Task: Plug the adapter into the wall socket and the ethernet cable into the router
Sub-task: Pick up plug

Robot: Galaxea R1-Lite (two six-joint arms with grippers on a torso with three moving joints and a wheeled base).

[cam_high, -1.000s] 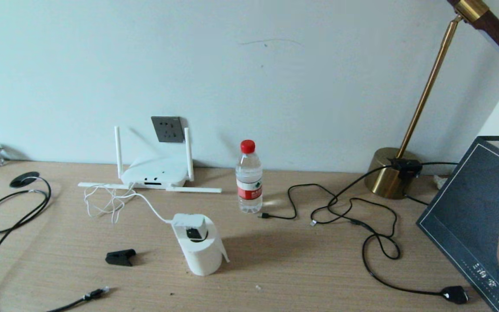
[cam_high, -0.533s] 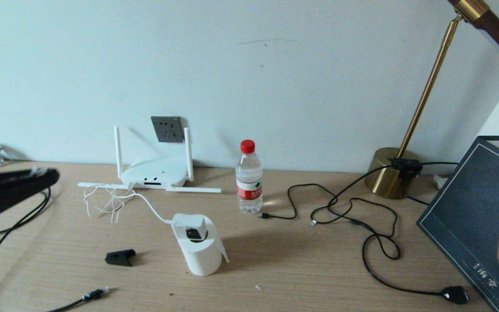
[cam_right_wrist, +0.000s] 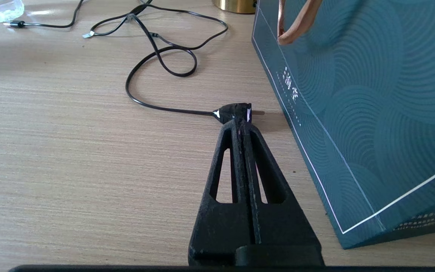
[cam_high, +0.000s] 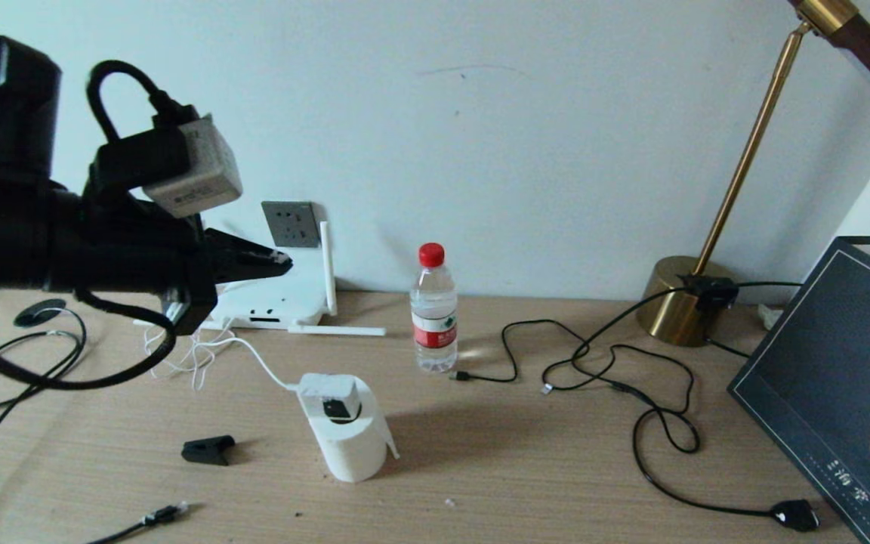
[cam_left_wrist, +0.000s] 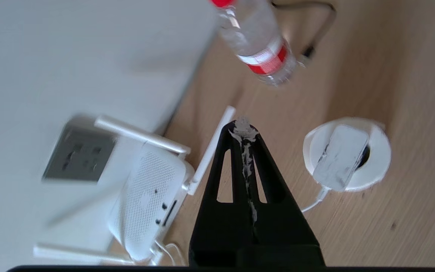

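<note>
The white adapter (cam_high: 331, 394) lies on top of a white paper roll (cam_high: 352, 446), and its thin white cord trails back toward the router (cam_high: 284, 302). The router stands against the wall under the dark grey wall socket (cam_high: 291, 224). My left gripper (cam_high: 282, 263) hangs shut and empty in the air in front of the router, hiding its left side. From the left wrist, the gripper (cam_left_wrist: 243, 126) is above the desk between the router (cam_left_wrist: 145, 196) and the adapter (cam_left_wrist: 339, 156). The ethernet cable's clear connector (cam_high: 171, 512) lies at the front left. My right gripper (cam_right_wrist: 241, 122) is shut, low over the desk.
A water bottle (cam_high: 434, 310) stands right of the router. Loose black cables (cam_high: 601, 363) run to a black plug (cam_right_wrist: 234, 112) just beyond my right gripper. A brass lamp base (cam_high: 677, 306) and a dark teal bag (cam_high: 835, 378) are on the right. A black clip (cam_high: 208, 449) lies near the roll.
My left arm has come up from the left edge and swung right and upward; it now hangs in front of the router. Nothing on the desk has moved.
</note>
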